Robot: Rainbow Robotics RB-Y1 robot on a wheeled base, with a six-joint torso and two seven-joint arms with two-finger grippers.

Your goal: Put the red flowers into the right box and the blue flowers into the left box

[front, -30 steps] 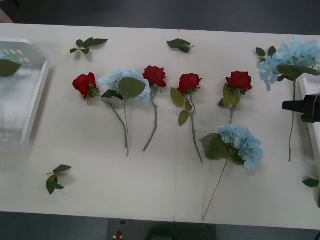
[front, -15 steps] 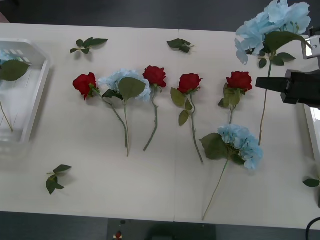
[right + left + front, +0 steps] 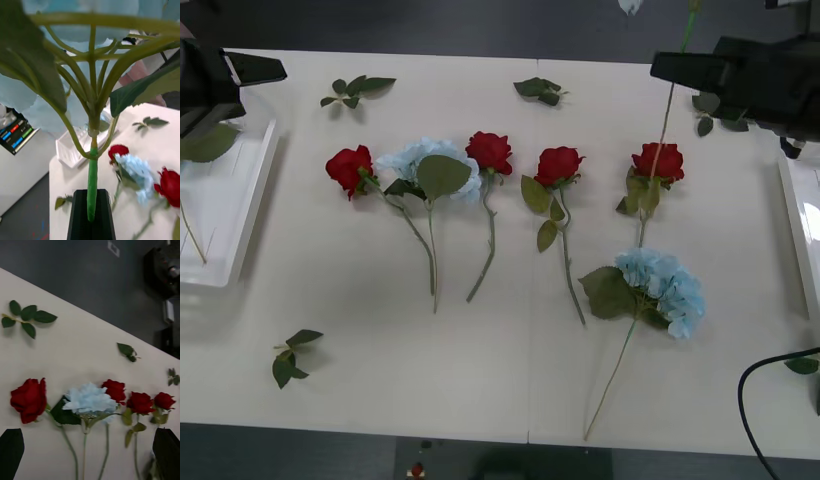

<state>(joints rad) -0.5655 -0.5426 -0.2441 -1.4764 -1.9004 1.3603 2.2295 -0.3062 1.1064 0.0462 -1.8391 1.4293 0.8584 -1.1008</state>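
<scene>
My right gripper (image 3: 662, 68) hangs above the table's far right, shut on the green stem (image 3: 92, 176) of a blue flower (image 3: 71, 33) held upright; its stem (image 3: 670, 100) dangles near the rightmost red flower (image 3: 658, 160). Three more red flowers (image 3: 350, 167) (image 3: 490, 152) (image 3: 559, 165) lie in a row. Blue flowers lie among them (image 3: 425, 160) and nearer the front (image 3: 665, 290). My left gripper (image 3: 265, 68) is open above the left box (image 3: 255, 200), which holds a leaf and stem (image 3: 205, 145). The right box (image 3: 798, 230) sits at the right edge.
Loose leaf sprigs lie at the back (image 3: 355, 88) (image 3: 538, 90), front left (image 3: 290, 357) and front right (image 3: 802, 365). A black cable (image 3: 752, 400) loops at the front right corner. Bare table stretches along the front between the sprigs.
The right gripper has carried the blue flower up and leftward. The left arm has come into view over the left box.
</scene>
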